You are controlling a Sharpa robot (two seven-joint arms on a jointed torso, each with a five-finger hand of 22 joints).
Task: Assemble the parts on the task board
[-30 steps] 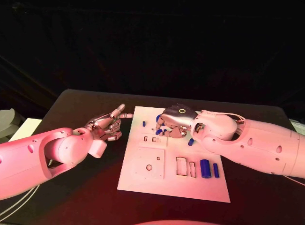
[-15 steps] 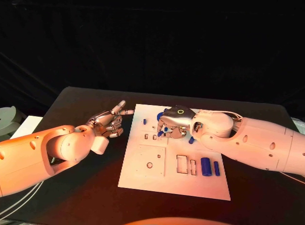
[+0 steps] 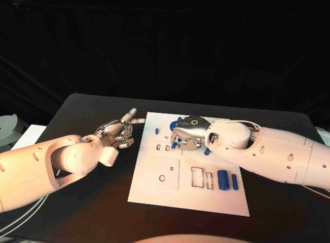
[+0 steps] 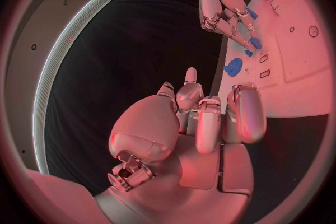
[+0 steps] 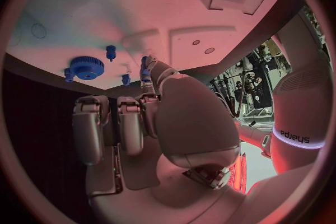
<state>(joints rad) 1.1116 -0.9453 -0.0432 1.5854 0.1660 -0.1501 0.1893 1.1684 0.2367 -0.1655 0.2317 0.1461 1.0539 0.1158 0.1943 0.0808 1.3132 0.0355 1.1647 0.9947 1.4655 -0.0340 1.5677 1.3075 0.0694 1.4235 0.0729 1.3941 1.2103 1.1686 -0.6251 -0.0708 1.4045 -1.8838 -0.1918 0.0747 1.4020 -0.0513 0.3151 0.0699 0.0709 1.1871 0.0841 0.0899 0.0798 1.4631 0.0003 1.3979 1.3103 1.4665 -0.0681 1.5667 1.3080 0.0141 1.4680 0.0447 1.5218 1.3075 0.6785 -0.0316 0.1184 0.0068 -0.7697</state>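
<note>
Our right robot hand curled over task board far end; hold on blue part unclear. Left robot hand half-curled, empty, beside board. Risk: nudging blue gear.

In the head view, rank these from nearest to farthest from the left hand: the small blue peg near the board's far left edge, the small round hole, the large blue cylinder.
1. Small blue peg, just beside the left hand.
2. Small round hole, on the board's nearer left part.
3. Large blue cylinder, on the board's right side.
</note>
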